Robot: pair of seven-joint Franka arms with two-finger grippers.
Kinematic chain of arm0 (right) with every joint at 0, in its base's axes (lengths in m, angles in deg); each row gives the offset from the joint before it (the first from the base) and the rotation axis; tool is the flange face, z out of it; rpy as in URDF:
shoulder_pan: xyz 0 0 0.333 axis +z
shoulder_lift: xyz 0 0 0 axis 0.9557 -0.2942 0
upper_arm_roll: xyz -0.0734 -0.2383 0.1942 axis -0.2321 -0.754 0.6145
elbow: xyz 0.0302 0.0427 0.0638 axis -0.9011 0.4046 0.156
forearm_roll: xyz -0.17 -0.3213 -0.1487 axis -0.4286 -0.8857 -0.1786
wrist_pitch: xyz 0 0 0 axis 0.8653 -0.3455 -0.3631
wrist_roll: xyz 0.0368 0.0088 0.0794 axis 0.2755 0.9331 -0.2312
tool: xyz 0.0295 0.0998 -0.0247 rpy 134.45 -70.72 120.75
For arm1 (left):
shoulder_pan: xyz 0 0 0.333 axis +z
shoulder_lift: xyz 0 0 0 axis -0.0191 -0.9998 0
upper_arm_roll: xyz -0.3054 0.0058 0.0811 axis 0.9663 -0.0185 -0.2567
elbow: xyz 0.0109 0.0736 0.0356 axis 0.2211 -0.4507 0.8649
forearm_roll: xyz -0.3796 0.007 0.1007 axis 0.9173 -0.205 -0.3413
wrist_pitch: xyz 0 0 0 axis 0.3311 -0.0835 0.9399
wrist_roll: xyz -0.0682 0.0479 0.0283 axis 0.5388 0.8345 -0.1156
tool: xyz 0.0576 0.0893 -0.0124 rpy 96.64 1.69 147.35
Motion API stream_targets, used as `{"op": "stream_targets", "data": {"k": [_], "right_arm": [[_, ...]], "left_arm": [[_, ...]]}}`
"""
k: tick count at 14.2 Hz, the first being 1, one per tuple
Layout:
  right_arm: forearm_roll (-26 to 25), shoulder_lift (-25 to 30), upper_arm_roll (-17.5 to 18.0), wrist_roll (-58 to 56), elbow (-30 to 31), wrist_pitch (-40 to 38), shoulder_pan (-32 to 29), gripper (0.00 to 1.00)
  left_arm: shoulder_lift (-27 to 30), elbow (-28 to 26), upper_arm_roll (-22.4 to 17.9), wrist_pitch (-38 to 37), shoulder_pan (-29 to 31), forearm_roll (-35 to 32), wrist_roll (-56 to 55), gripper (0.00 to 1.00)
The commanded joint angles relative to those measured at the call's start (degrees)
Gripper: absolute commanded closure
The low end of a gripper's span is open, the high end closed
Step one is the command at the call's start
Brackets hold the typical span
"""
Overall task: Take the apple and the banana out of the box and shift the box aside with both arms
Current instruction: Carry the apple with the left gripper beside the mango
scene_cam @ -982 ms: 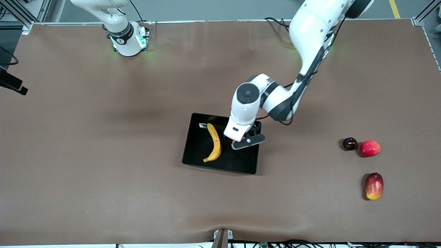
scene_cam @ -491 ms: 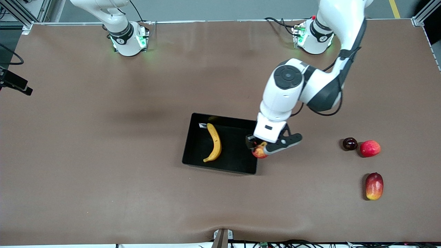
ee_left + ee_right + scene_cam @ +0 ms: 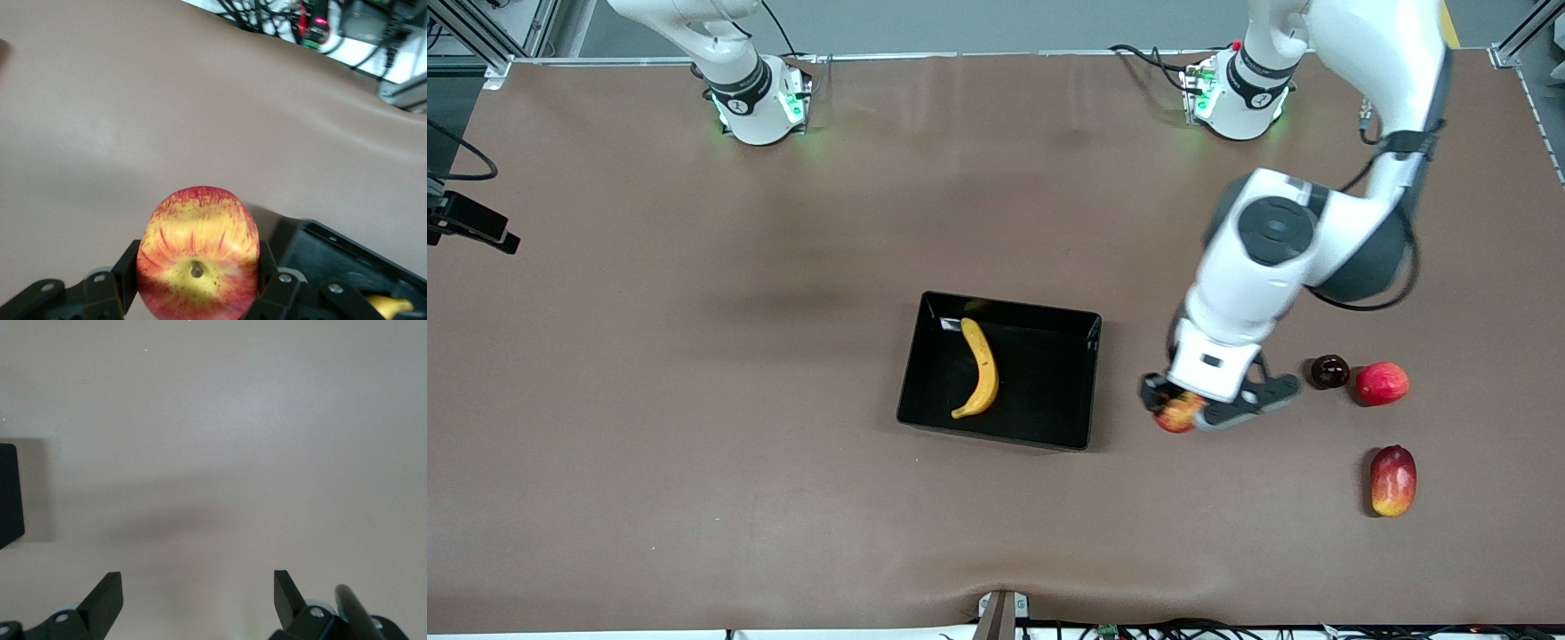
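L hand (image 3: 1183, 411) clamped on apple (image 3: 1176, 414), up over bare counter (image 3: 694, 444) beside box (image 3: 925, 356), toward L arm's end. Banana (image 3: 980, 368) in box, long axis running toward front camera. R hand (image 3: 198, 597) wide open, empty, waiting.

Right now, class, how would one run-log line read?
left gripper: holding apple over table | banana: in box | right gripper: open, waiting

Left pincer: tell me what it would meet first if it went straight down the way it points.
The left pincer, gripping the apple, points down at bare table beside the box. Probably the apple would touch the mat first; its height above is unclear.
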State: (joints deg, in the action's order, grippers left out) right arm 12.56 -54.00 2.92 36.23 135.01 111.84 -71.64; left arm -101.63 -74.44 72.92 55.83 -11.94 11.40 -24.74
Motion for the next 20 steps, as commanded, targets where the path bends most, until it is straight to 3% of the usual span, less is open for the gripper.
{"op": "stream_targets", "data": {"k": [1, 7, 16, 20], "right_arm": [[-0.02, -0.28, -0.04, -0.03, -0.96, -0.38, -0.02, 0.0], [-0.02, -0.37, -0.04, -0.03, -0.96, -0.29, -0.19, 0.0], [0.86, -0.37, -0.04, -0.03, -0.96, -0.29, -0.11, 0.0], [0.86, -0.37, -0.04, -0.03, -0.96, -0.29, -0.19, 0.0]], "left_arm": [[1.81, -2.24, 0.41, -1.69, 4.4, 0.93, 6.97, 1.0], [-0.74, -4.52, 0.32, -0.65, 12.94, 0.84, 21.92, 1.0], [-8.03, -5.05, 0.15, 1.2, 16.99, -0.13, 22.72, 1.0], [-12.16, -5.75, 0.15, 7.86, 19.01, -0.13, 22.72, 1.0]]}}
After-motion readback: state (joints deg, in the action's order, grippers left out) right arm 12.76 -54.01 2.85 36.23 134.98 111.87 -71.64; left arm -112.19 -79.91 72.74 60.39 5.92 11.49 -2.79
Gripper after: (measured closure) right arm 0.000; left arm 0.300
